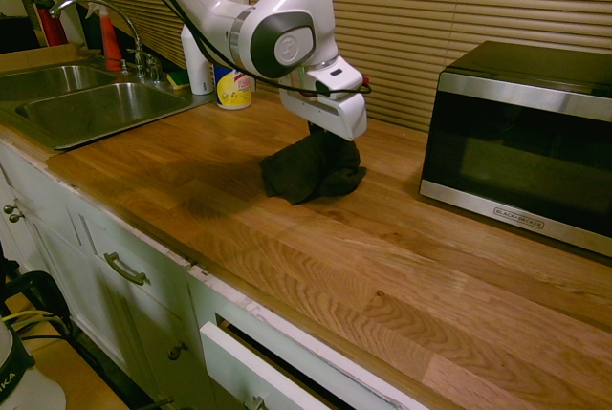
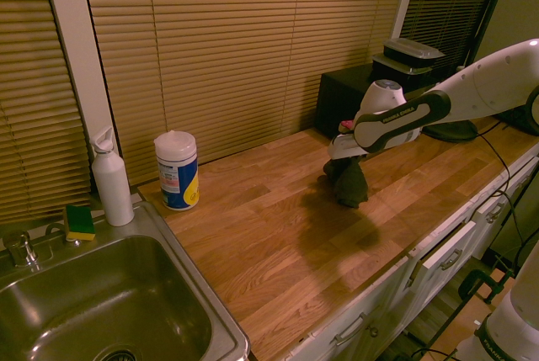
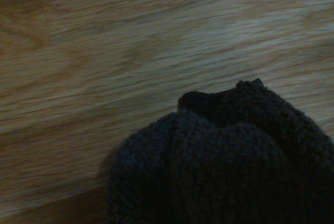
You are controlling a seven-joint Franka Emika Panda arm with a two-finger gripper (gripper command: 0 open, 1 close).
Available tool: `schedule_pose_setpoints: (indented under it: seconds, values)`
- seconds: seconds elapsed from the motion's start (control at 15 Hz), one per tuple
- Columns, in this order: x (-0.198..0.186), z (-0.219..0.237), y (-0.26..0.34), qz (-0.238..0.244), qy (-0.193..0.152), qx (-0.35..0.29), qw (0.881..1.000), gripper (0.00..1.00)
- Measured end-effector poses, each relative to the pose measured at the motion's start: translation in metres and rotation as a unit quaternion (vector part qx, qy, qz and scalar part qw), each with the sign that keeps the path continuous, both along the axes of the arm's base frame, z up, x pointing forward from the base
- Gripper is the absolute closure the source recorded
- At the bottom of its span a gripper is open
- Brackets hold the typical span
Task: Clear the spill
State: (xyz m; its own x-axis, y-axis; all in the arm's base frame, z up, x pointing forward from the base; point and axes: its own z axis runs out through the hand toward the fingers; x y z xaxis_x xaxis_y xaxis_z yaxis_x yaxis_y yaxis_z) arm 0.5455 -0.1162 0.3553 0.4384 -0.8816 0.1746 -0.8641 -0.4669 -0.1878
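The gripper (image 1: 325, 138) fingers are buried in the bunched dark cloth (image 1: 313, 170), so their grip cannot be seen directly. In the wrist view the cloth (image 3: 224, 172) runs off the frame's edge and the wooden countertop (image 3: 130, 51) is soft with blur. The microwave (image 1: 526, 138) is cut off at the picture's edge.

a wooden countertop (image 1: 402, 267) runs over white cabinets (image 1: 124, 267) with metal handles, one drawer (image 1: 258, 362) standing ajar. a stainless sink (image 1: 86, 109) with 2 basins sits at one end, its faucet (image 1: 105, 10) arching above. behind it – a green and yellow sponge (image 2: 80, 221), a white spray bottle (image 2: 111, 180), a wipes canister (image 2: 177, 170) with a blue and yellow label. a black and steel microwave (image 1: 521, 142) stands at the far end, near closed blinds (image 2: 236, 41).
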Motion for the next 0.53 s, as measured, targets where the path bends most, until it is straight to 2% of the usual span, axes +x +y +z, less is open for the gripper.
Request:
schedule_pose_setpoints:
  seconds: [0.27, 0.53]
  values:
    - [0.000, 0.000, -0.001, 0.005, 0.000, 0.004, 1.000, 1.00]
    - [0.006, -0.001, 0.032, 0.036, 0.000, 0.004, 0.999, 1.00]
